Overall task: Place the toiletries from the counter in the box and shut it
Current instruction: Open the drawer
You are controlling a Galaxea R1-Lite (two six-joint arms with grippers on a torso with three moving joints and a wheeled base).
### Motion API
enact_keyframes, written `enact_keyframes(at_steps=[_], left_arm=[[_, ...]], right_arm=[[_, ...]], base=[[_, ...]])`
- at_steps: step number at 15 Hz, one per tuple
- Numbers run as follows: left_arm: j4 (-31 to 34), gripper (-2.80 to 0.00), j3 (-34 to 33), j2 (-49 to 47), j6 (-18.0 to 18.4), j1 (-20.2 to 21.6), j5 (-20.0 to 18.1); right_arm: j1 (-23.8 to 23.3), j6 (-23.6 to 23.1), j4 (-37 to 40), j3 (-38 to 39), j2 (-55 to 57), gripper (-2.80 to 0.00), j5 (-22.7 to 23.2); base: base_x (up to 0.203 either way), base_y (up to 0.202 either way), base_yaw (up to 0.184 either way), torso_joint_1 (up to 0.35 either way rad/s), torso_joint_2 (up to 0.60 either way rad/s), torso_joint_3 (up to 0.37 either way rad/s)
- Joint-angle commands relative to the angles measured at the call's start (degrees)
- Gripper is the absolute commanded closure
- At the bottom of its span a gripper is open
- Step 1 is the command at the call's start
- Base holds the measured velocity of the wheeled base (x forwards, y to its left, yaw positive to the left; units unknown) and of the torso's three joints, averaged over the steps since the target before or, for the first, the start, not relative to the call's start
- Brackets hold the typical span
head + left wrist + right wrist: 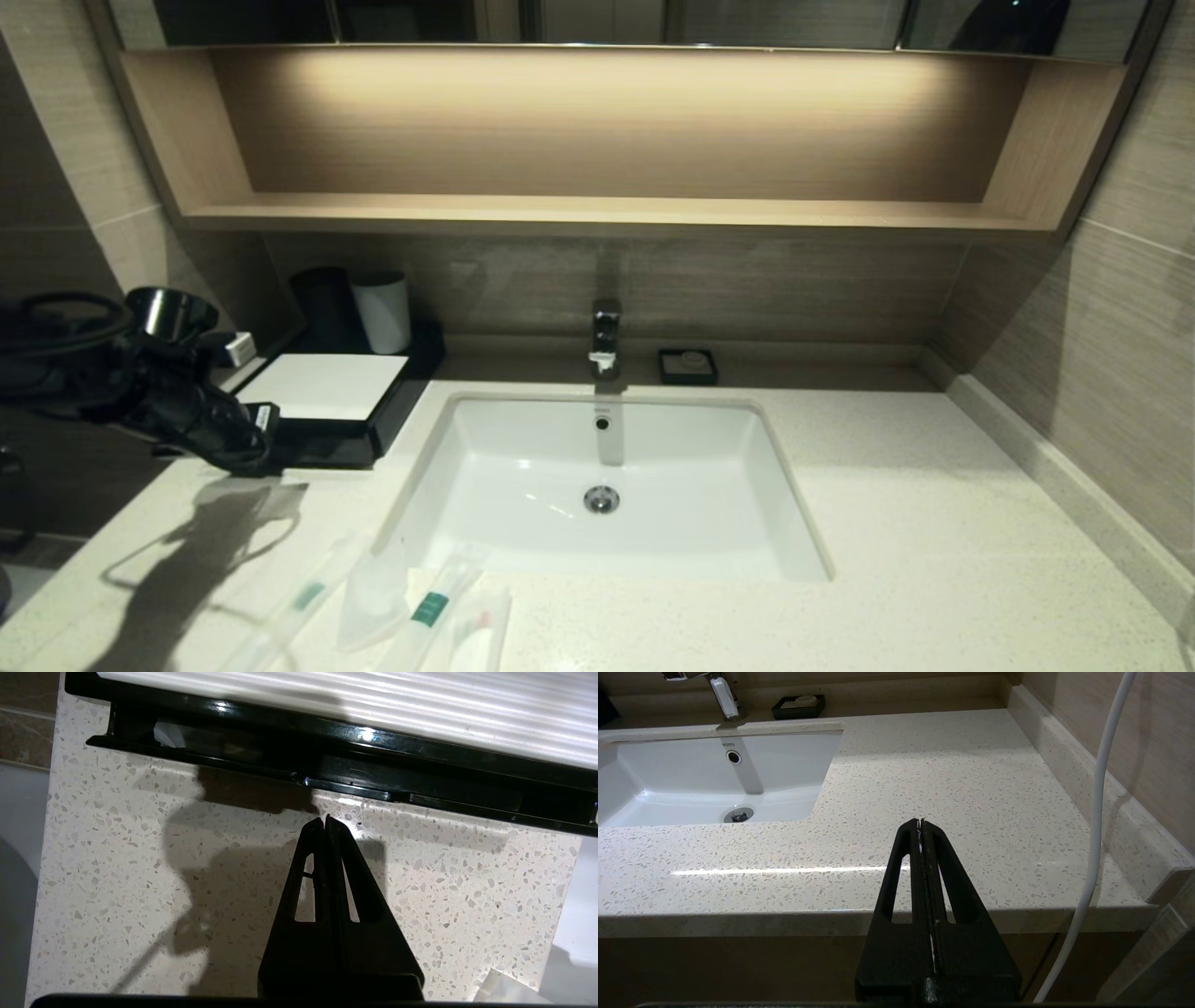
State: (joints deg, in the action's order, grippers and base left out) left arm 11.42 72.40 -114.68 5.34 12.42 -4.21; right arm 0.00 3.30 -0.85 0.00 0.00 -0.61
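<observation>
The black box with a white top (322,385) stands at the counter's back left. In the left wrist view its drawer front (355,784) stands a little way out. My left gripper (254,455) is shut and empty, its tips (324,819) just short of the drawer front, low over the counter (934,523). The toiletries lie at the near edge, left of centre: two slim packets with green bands (313,593) (431,607), a flat pouch (373,597) and a red-green printed pouch (481,630). My right gripper (920,821) is shut and empty at the counter's front right edge, out of the head view.
The white sink (607,467) with a faucet (605,336) sits mid-counter. A black cup (327,308) and a white cup (383,313) stand behind the box. A black soap dish (687,366) sits at the back. A white cable (1097,812) hangs beside my right gripper.
</observation>
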Motion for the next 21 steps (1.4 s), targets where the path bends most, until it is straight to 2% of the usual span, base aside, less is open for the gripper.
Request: enact_keyframes(at_steps=[1,7,13,21], left_arm=[[-0.85,0.00,-0.07,-1.07,0.20,0.06,-0.16],[-2.80,0.00,-0.15,-1.07,0.29,0.09,-2.79],[-3.89,0.00,-0.07,-1.86,0.31,0.15,-2.83],[-8.96,0.00,-0.15,-4.23,0.35,0.39,-2.83]], right_arm=[[0.00,0.04,-0.03,0.00,0.09,0.00,-0.01],[0.06,0.04,-0.03,0.00,0.09,0.00,-0.01],[0.01,0.04,-0.03,0.00,0.09,0.00,-0.01],[0.00,0.04,-0.03,0.00,0.09,0.00,-0.01]], base=[[0.000,0.000,0.000,0.000,0.00,0.000],[0.000,0.000,0.000,0.000,0.00,0.000],[0.000,0.000,0.000,0.000,0.00,0.000],[0.000,0.000,0.000,0.000,0.00,0.000]])
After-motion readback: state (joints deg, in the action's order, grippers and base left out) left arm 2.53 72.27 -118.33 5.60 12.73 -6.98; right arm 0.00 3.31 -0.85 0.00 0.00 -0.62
